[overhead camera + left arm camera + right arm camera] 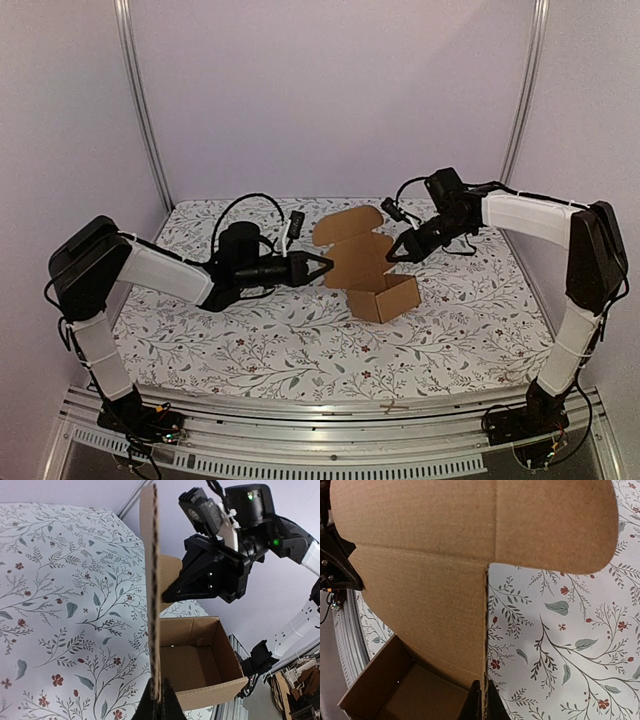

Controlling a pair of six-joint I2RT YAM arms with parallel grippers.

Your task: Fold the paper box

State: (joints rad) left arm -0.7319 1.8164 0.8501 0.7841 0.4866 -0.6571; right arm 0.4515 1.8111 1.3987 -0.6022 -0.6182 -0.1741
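With left gripper, pinches tight the left edge of the paper box lid flap, raised behind the open tray mid-table on the floral cloth; with right gripper, clamps the flap's opposite edge just as tight.

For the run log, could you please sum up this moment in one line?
box: half folded, lid raised | left gripper: pinching lid | right gripper: pinching lid
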